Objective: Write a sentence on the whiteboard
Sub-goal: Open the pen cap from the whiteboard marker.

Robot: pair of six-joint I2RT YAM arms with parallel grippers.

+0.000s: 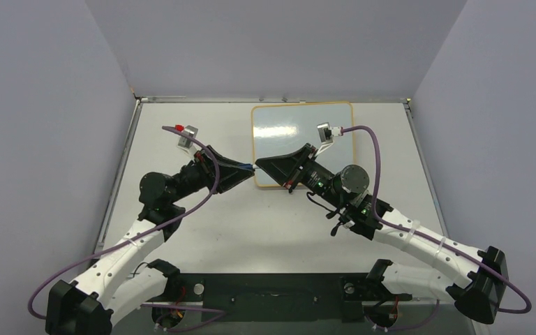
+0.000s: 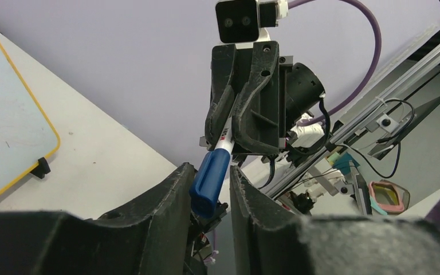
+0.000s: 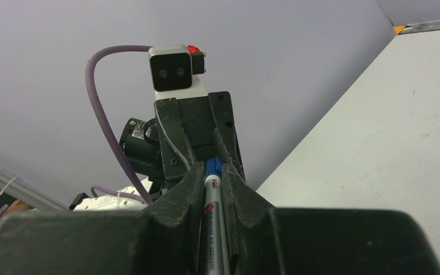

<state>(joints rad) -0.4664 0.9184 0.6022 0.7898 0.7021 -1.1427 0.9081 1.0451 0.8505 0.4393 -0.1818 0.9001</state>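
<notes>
The whiteboard (image 1: 301, 129) with its yellow-orange frame lies at the back middle of the table; its face (image 2: 6, 126) looks plain white and the sentence is out of view. My two grippers meet tip to tip over the board's near left corner. The right gripper (image 3: 213, 172) is shut on a grey marker (image 3: 213, 223). The marker's blue cap (image 2: 209, 183) pokes between the fingers of my left gripper (image 2: 209, 171), which stand a little open around it. From above, the left gripper (image 1: 250, 167) and right gripper (image 1: 261, 166) almost touch.
Grey walls close the table on three sides, with a metal rail along the back edge (image 1: 272, 100). A small black foot (image 2: 42, 167) props the board's corner. The black base plate (image 1: 272, 289) holds both arms at the near edge.
</notes>
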